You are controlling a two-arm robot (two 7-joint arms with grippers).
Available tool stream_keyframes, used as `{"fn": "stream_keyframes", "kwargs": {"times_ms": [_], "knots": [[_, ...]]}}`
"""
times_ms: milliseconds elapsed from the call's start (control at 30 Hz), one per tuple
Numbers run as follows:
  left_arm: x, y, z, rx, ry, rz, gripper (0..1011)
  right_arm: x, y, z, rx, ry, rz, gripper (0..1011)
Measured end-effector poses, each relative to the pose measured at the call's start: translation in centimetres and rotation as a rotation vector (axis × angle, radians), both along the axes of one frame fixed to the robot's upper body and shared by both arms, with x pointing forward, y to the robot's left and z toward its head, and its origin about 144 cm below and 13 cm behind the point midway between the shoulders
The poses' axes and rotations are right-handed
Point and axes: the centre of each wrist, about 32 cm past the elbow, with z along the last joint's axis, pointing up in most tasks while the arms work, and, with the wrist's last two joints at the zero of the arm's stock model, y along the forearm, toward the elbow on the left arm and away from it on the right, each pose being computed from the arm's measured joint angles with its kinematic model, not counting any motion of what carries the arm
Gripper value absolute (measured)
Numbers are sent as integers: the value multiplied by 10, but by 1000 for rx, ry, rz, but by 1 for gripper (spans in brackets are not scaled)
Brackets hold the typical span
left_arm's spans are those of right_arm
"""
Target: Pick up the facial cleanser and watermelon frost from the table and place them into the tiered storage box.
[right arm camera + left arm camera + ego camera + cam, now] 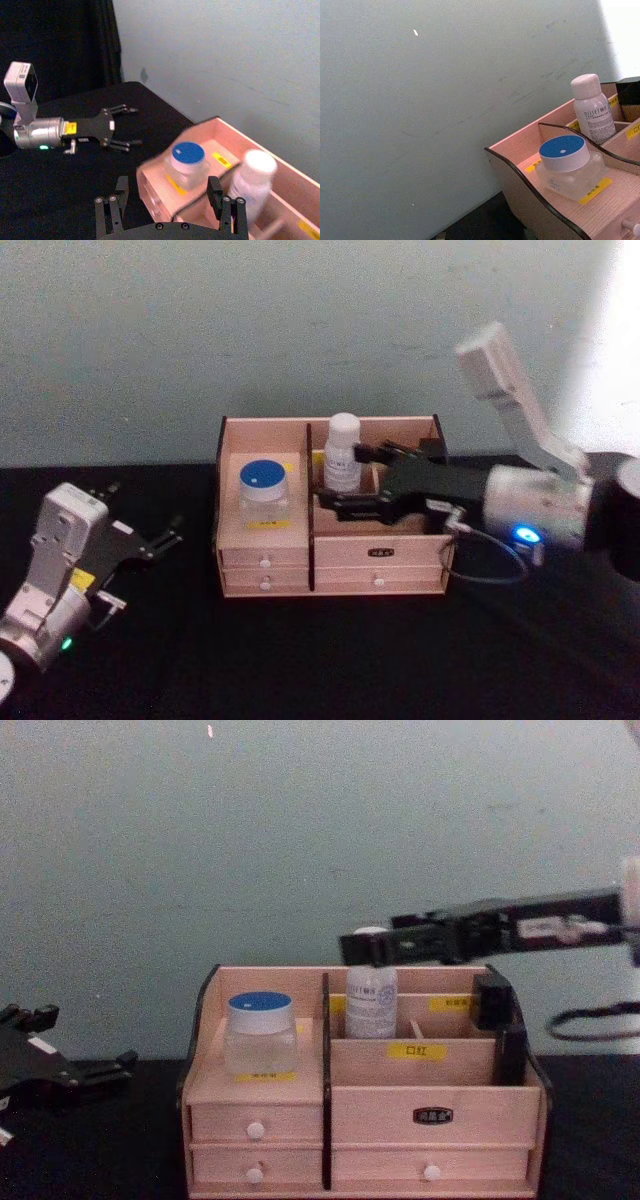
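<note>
1. Right gripper [345, 480] is reaching over the light pinkish wooden tiered storage box with black-edged side panels [330, 540], with the small white bottle with a rounded cap and printed label [343, 453] outside the gap between its spread black fingers, past the right-hand one; the bottle stands upright in a rear compartment. Whether the fingers touch it – cannot tell; the jaws look wider than the bottle in the right wrist view.
2. Key relation: the bottle sits off to the side, past the gripper's right-hand finger, its long axis vertical and crossing the horizontal fingers. Judgement: a straight pull back toward the arm's own side should clear it, provided the fingers are lifted past the compartment wall beside them.
3. The clear squat jar with a blue round lid [264, 492] stands in the front-left compartment of the box, well to the far side of the right gripper and nearer to the left one.
4. Left gripper [160, 540] – fingers spread, holding nothing – is low over the table, just beside the box's left panel, pointing toward it. It is the nearer arm to the jar.
5. Both items appear to be in the box, so the placing looks nearly done.
6. Surface: a black cloth-covered table [330, 660]. Room: a plain pale green-grey wall [250, 330] stands close behind the box.
</note>
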Motion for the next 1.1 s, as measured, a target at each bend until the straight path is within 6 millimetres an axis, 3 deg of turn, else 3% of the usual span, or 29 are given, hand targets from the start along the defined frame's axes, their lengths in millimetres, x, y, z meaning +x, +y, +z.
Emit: {"fn": "stream_keyframes", "kwargs": {"times_ms": [200, 600, 1100], "knots": [[0, 0, 0, 0, 0, 0, 1001, -25, -30, -13, -1, -16, -78, 1003], [0, 0, 0, 0, 0, 0, 1001, -48, -66, -37, -3, -49, -313, 1003], [0, 0, 0, 0, 0, 0, 1001, -56, -76, -69, -30, -166, -606, 1003]]}}
